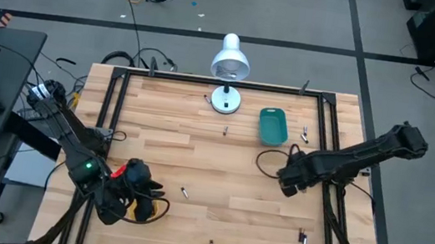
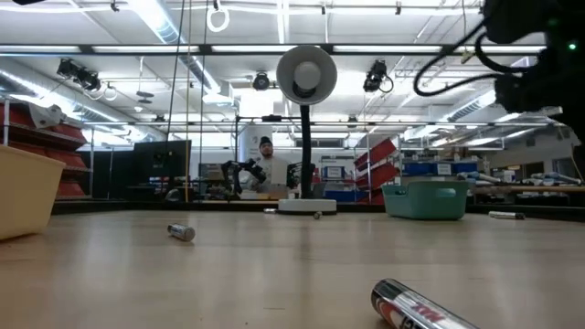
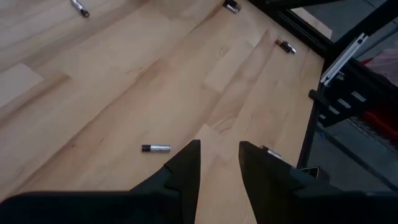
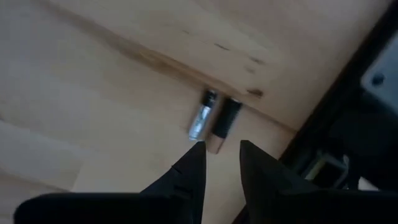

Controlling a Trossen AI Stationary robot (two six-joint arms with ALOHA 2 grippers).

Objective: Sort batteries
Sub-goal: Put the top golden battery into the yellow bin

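Several batteries lie scattered on the wooden table (image 1: 219, 173), among them one (image 1: 184, 192) to the right of my left gripper (image 1: 150, 187). That gripper (image 3: 219, 163) hovers open over bare wood, with a battery (image 3: 155, 148) lying beside its fingers. My right gripper (image 1: 288, 180) points down, open, above two batteries (image 4: 202, 115) (image 4: 227, 118) lying side by side near the black frame rail. The teal tray (image 1: 273, 125) sits at the far right. The yellow tray (image 1: 152, 209) is partly hidden under my left arm.
A white desk lamp (image 1: 229, 65) stands at the table's far edge. A black frame (image 1: 327, 153) runs along the table's sides. In the low view one battery (image 2: 416, 307) lies close to the near edge and another (image 2: 181, 232) farther out. A person shows in the room behind.
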